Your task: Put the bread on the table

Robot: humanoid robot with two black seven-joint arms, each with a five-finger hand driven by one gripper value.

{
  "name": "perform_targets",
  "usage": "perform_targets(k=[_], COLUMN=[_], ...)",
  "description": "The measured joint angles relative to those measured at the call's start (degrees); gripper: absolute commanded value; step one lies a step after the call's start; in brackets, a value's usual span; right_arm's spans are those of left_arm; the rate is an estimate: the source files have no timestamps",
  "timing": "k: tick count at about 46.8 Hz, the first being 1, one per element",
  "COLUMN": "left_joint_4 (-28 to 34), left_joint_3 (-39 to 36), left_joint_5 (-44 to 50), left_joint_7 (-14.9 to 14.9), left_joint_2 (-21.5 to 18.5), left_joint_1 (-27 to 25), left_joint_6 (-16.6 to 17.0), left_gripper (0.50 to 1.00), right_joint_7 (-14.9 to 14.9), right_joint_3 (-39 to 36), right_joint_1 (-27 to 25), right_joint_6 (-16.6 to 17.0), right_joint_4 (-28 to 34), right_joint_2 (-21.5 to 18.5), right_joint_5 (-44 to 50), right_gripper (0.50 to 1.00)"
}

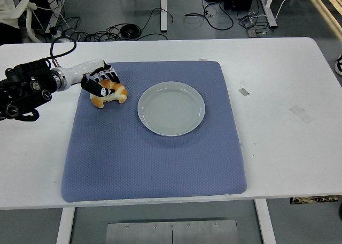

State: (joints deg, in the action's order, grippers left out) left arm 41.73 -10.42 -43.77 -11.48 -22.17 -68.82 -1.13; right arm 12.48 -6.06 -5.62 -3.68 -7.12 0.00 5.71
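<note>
Left hand (100,81) curled over the bread (109,93), which sits on the blue mat (155,158) left of 1 empty plate (171,108). Bread likely light, soft, crushable; a gentle top grasp suits it.

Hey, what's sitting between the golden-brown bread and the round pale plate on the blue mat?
Nothing: in the head view only a narrow bare strip of blue mat separates the golden-brown bread, held by the left hand, from the round pale plate.
</note>
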Motion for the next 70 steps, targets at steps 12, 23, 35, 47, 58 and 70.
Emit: perform_targets(k=[12, 23, 35, 47, 58, 70], left_joint_4=[-1.1, -1.1, -1.2, -1.2, -1.2, -2.4], left_joint_3=[0.1, 0.1, 0.3, 0.5, 5.3, 7.4], left_joint_5=[1.5, 1.5, 1.6, 1.6, 2.5, 11.9], left_joint_7=[0.6, 0.6, 0.3, 0.3, 0.3, 0.0], left_joint_2=[0.6, 1.2, 1.3, 1.2, 1.1, 1.2], left_joint_1=[0.0, -0.1, -0.3, -0.2, -0.1, -0.1], left_joint_6=[0.6, 0.7, 3.8, 4.6, 4.8, 4.9], left_gripper=[0.804, 0.914, 0.974, 0.974, 0.977, 0.977], right_joint_7=[0.0, 0.0, 0.0, 0.0, 0.0, 0.0], right_joint_3=[0.0, 0.0, 0.0, 0.0, 0.0, 0.0], right_joint_1=[0.0, 0.0, 0.0, 0.0, 0.0, 0.0], right_joint_6=[0.0, 0.0, 0.0, 0.0, 0.0, 0.0], right_joint_4=[0.0, 0.0, 0.0, 0.0, 0.0, 0.0], right_joint_2=[0.0, 0.0, 0.0, 0.0, 0.0, 0.0], right_joint_5=[0.0, 0.0, 0.0, 0.0, 0.0, 0.0], right_gripper=[1.0, 1.0, 1.0, 1.0, 1.0, 1.0])
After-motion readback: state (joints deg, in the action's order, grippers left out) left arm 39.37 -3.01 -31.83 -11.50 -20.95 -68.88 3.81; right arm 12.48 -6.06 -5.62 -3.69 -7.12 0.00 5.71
